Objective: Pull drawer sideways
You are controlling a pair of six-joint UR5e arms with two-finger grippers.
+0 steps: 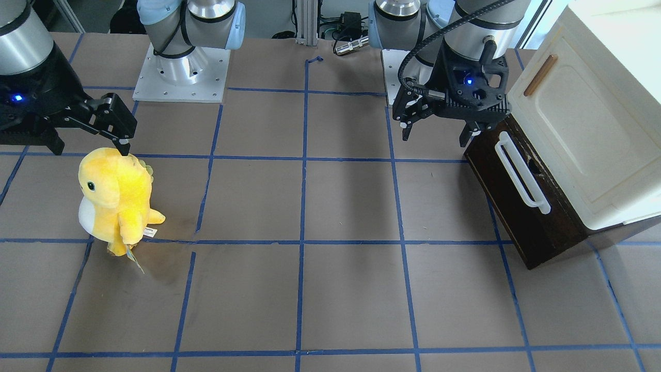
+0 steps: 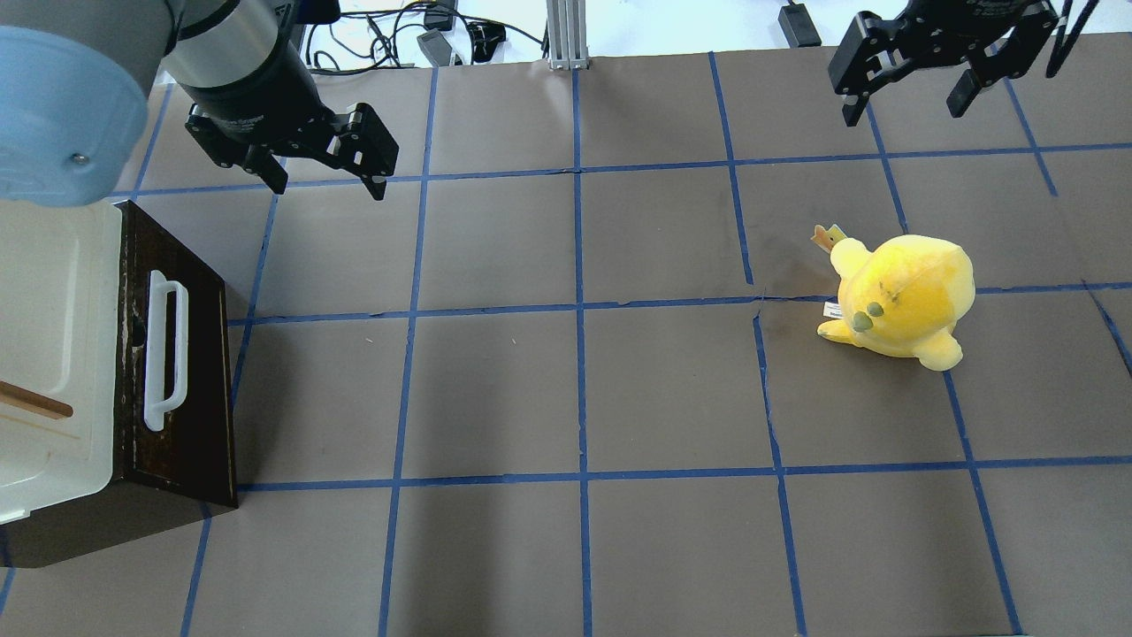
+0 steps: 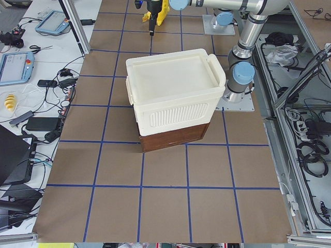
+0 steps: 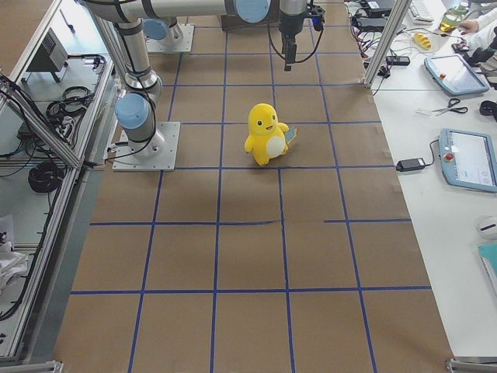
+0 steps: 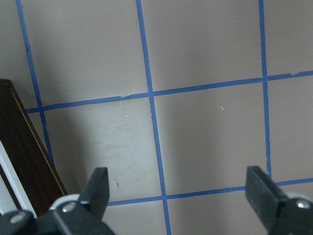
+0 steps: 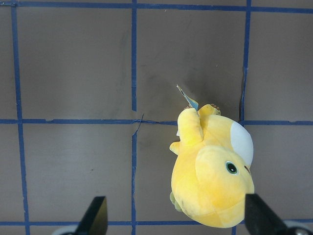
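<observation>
The drawer (image 1: 521, 206) has a dark brown front and a long white bar handle (image 1: 520, 173). It sits under the cream-white cabinet (image 1: 594, 129), and none of its pale interior shows. It also shows in the overhead view (image 2: 190, 380) and, as a corner, in the left wrist view (image 5: 24, 147). My left gripper (image 1: 435, 138) is open and empty. It hangs over the table just past one end of the drawer front, clear of the handle, as the overhead view (image 2: 329, 188) also shows. My right gripper (image 2: 904, 111) is open and empty, far from the drawer.
A yellow plush toy (image 1: 113, 196) stands on the brown mat under my right gripper, and it also shows in the right wrist view (image 6: 215, 171). The cabinet has a small brown handle (image 1: 539, 76). Blue tape lines grid the mat between the plush and the drawer.
</observation>
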